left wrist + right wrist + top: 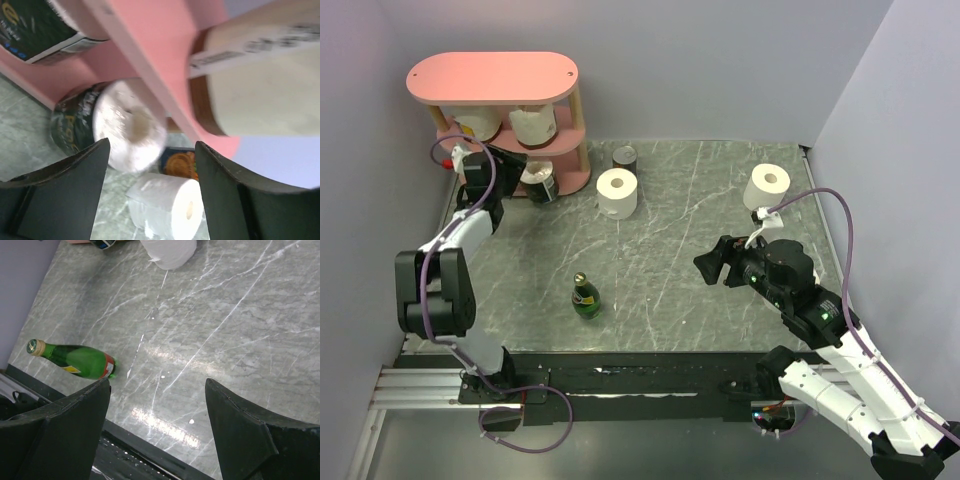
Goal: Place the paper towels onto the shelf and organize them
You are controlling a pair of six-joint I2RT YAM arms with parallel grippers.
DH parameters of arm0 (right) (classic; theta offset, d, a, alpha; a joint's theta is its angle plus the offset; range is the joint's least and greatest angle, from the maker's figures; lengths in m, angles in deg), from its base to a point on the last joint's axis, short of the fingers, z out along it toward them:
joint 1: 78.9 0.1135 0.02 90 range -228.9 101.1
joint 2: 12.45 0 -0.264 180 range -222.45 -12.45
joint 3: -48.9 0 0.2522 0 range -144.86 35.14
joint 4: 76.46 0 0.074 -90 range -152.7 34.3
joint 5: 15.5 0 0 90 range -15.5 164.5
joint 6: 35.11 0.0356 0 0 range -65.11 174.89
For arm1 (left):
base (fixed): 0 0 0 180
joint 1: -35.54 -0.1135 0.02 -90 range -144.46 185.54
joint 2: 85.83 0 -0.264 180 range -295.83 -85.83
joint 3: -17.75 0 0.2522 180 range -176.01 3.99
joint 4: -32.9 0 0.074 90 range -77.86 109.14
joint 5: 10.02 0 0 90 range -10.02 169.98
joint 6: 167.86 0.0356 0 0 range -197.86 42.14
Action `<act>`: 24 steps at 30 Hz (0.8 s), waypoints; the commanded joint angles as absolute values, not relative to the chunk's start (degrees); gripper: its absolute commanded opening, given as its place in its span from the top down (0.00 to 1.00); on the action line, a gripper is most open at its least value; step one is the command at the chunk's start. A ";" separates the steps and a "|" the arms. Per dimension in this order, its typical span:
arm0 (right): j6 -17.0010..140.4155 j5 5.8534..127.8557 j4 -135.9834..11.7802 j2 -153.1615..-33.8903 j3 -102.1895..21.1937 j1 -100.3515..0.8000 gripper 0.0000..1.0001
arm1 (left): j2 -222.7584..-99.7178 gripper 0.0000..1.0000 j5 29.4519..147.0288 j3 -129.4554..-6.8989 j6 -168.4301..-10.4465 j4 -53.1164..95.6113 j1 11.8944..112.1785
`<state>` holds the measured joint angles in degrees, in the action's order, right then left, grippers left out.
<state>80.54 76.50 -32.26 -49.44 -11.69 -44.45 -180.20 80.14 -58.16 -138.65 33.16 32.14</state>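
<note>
At the far left the shelf (492, 80) is standing against the back wall. Its middle board is carrying a cream roll (478, 122) and a white roll (533, 124) side by side. The left gripper (523, 170) is reaching in at the lowest level with its fingers (75, 175) spread wide and nothing between them. Just beyond those tips a dark-wrapped roll (125, 125) is standing on end, its white end and hollow core facing up, so its long axis is upright. Whether it is resting on the bottom board or on the table (700, 290) I cannot tell.

Moving right, a plain white roll (617, 193) is standing on end on the table just beside the shelf, with the small tin (624, 158) close behind it. This roll is lying nearer to the left arm than to the right. The green bottle (585, 297) is standing nearer the front, well apart from the rolls.

Further right, the right gripper (715, 262) is hovering above bare table with its fingers (75, 415) opened and holding nothing, and its wrist camera is looking towards the bottle. A second white roll (767, 187) is standing on end beyond it, towards the back right corner, core upward. I judge this to be the right arm's roll, since it is well apart from the left arm, and it is calling for a grasp across its curved wall
</note>
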 commanded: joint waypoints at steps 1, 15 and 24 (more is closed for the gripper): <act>80.47 76.08 -34.84 -48.92 -13.38 -44.71 0.17 | -174.78 0.26 80.15 -55.78 -137.89 34.09 32.29; 81.35 75.11 -34.22 -46.99 -12.24 -44.71 0.17 | -176.96 0.67 82.26 -48.83 -141.49 32.32 32.28; 80.12 76.69 -33.69 -47.16 -12.94 -44.71 0.16 | -184.26 0.69 84.11 -51.90 -144.56 36.55 32.20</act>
